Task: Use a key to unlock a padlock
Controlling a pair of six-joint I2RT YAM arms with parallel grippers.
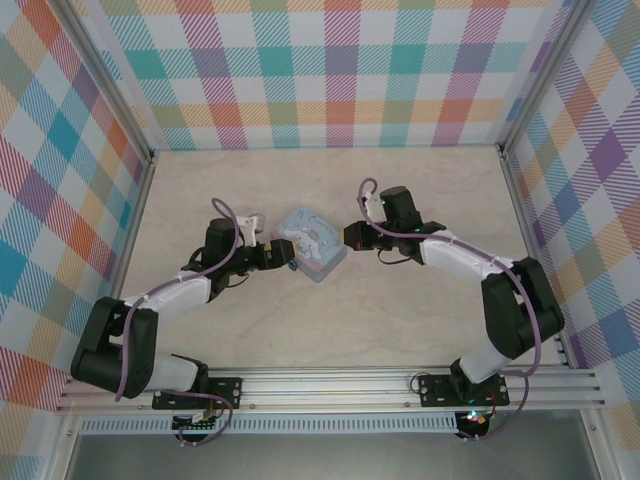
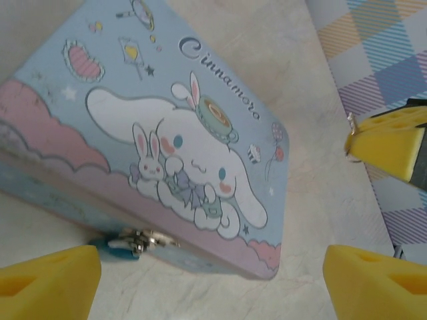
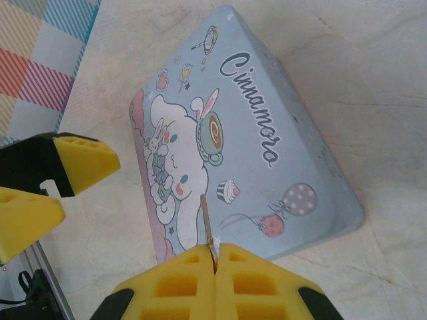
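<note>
yellow-tipped right gripper [image 3: 215,252] clamps the key [image 3: 208,223] over the tin [image 3: 267,100]. left gripper [image 2: 213,287] stands open near the padlock [image 2: 121,244] on the tin's latch [image 2: 152,238]. step: key approach. next: steady padlock, bring key tip squarely to it.

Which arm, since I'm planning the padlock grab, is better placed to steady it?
Left: the left claw, open, faces the padlock at the edge of the tin; the right claw is shut on the key.

Left arm [image 1: 170,295] and right arm [image 1: 470,265] bend inward, wrists facing each other. The left gripper [image 2: 213,287] has its jaws wide apart. The right gripper [image 3: 217,270] is pressed together, pinching the key [image 3: 207,223].
</note>
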